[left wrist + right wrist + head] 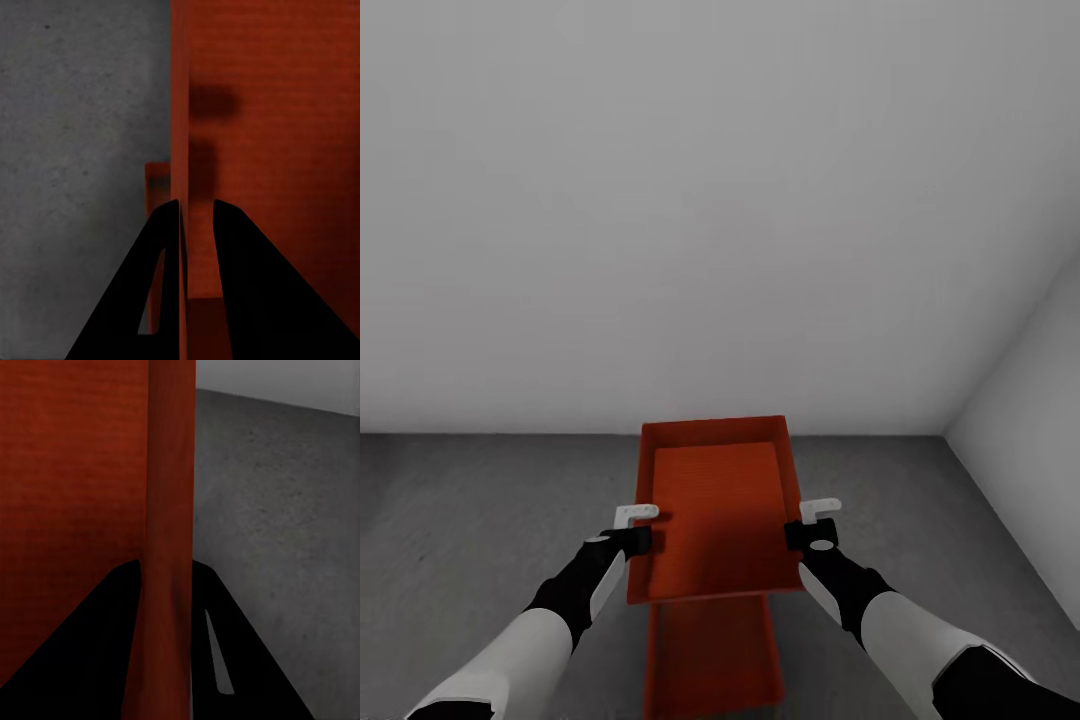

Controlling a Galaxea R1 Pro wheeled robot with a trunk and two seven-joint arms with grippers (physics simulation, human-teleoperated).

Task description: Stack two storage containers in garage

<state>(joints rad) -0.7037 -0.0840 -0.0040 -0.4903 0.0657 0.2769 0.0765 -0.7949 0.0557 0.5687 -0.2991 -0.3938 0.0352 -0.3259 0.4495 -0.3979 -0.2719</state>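
Left gripper [637, 514] clamped on the left long wall of the upper storage container [718, 505], one finger inside, one outside; in the left wrist view the gripper [196, 217] has its two dark fingers [244, 285] straddling the orange-red wall, jaws pressed to it. Right gripper [819, 509] clamped on the opposite long wall, at 3 o'clock of the bin; right wrist view shows that gripper [166, 570] with the wall running up between its fingers [82, 645], the ribbed inner base to one side, grey concrete to the other. Upper storage container sits level, held between both arms at centre of the head view, open top up, far end toward 12 o'clock. Second storage container [712, 655] lies directly below it toward 6 o'clock, on the floor [480, 520], long axis in line with the upper one; whether the two touch cannot be told. A corner of the lower bin [156, 176] shows beyond the held wall. Floor dark grey, mottled. White wall [700, 200] ahead at 12 o'clock, second white wall [1030, 440] at 3 o'clock, meeting in a corner.
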